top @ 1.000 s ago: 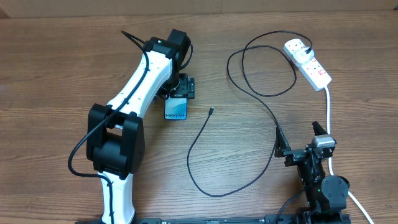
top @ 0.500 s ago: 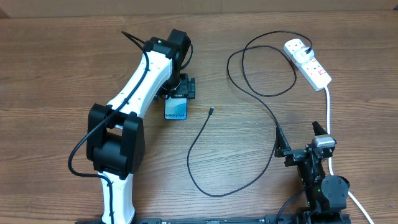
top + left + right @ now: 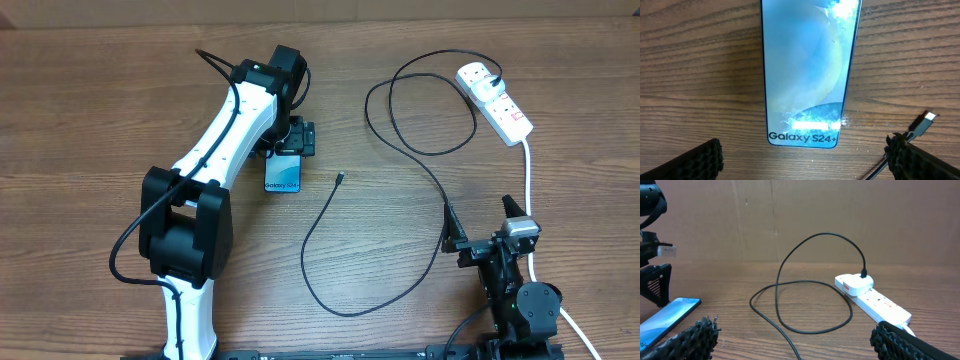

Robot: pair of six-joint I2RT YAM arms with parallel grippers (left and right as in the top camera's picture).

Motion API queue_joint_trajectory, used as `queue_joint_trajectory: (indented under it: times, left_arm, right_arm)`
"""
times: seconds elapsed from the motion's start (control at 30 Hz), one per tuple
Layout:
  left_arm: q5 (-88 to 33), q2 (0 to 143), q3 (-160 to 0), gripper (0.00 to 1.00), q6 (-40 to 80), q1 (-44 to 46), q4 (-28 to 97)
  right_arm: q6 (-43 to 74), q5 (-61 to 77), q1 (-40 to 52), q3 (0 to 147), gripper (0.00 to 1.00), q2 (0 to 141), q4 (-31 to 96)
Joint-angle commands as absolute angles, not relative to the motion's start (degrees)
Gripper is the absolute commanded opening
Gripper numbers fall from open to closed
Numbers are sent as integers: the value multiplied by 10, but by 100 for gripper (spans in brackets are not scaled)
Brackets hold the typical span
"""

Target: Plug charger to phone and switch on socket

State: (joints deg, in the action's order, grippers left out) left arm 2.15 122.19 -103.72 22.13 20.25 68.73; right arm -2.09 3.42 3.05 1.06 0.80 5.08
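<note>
Phone (image 3: 284, 178) lies flat, screen up, left of frame centre on the table (image 3: 90, 100). The left gripper (image 3: 291, 146) hovers over its upper end, jaws wide, holding nothing. The charger (image 3: 340, 179) tip lies just right of the phone, apart from it, and the cable loops to the socket (image 3: 505, 108) at upper right. It seems plugged in there, though the switches are too small to read. The right gripper (image 3: 479, 215) sits at lower right, wide open and empty.

"Galaxy S24+" in dark letters along the bottom edge of the phone (image 3: 807, 75) screen, no other readable text
</note>
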Motion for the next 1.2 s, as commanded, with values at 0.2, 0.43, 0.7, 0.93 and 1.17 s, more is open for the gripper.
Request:
queue_joint_trajectory:
  times: [0.2,0.43,0.7,0.93,1.17]
  left_arm:
    - [19,1226,-1027,100,213,203,664]
    - [18,1226,-988,100,213,200,612]
    - [6,1226,-952,100,212,197,560]
    - [6,1226,-912,100,213,195,517]
    - [7,1226,-901,100,211,195,493]
  right_arm:
    - [-19,31,34,5,100,2,47]
    - [-19,31,34,5,100,2,47]
    - [-19,31,34,5,100,2,47]
    - [-19,31,34,5,100,2,47]
    - [-19,31,34,5,100,2,47]
